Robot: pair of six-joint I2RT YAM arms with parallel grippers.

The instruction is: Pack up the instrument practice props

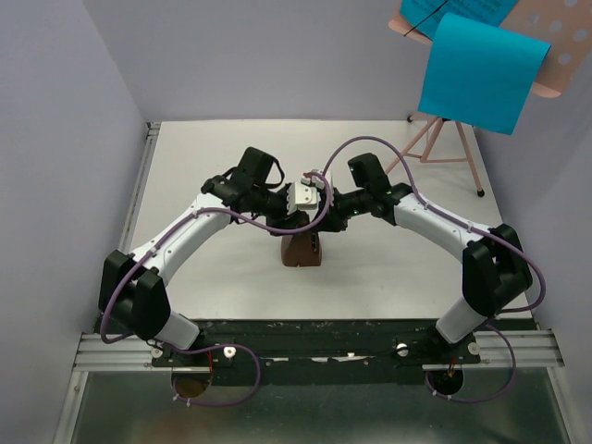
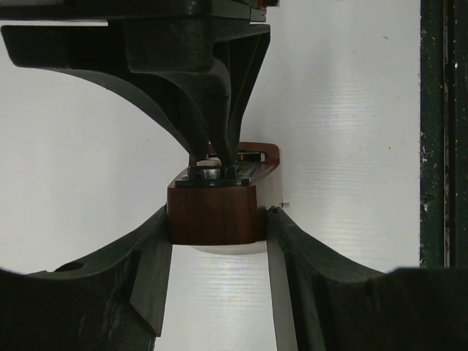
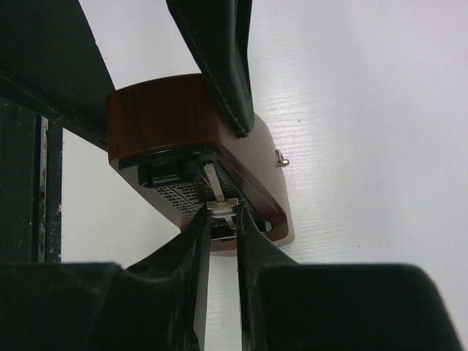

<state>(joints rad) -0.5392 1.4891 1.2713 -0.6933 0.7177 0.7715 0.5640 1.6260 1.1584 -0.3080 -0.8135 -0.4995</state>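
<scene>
The dark-brown metronome block (image 1: 302, 252) stood midway between the left and right edges of the table (image 1: 213, 157), closer to the near edge than the far one. My left claw (image 2: 217, 219) was closed on its wooden sides, both fingers (image 2: 146, 270) pressed against it. My right claw (image 3: 221, 215), narrowed to a slit, pinched the silver pendulum weight (image 3: 221, 205) on the block's face. In the far right corner, the pink music stand (image 1: 555, 55) carried the blue paper sheet (image 1: 481, 74), draped over its desk.
</scene>
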